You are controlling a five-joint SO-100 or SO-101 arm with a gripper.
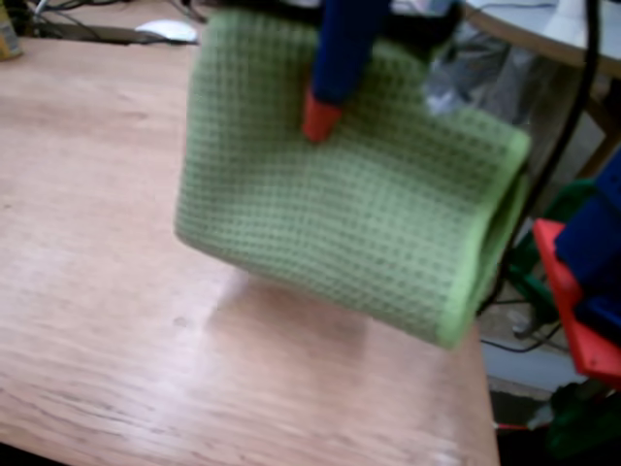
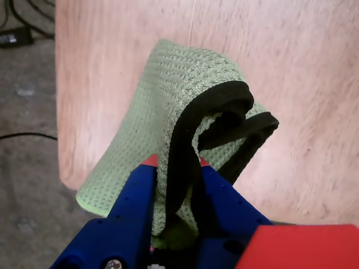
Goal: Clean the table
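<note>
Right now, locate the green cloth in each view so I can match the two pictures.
Fixed view: the green cloth fills the centre and upper right, hanging folded above the table, pinched near its top by the end effector.
Wrist view: the cloth sits centre frame, its dark edge looping between the end effector fingers.
Shared landmark: the table's rounded corner.

The gripper [image 2: 175,163] is showing deep blue plastic fingers [image 2: 134,196] ending in small red tips, a silver screw is glinting near its base, and a red housing panel is sitting behind.
</note>
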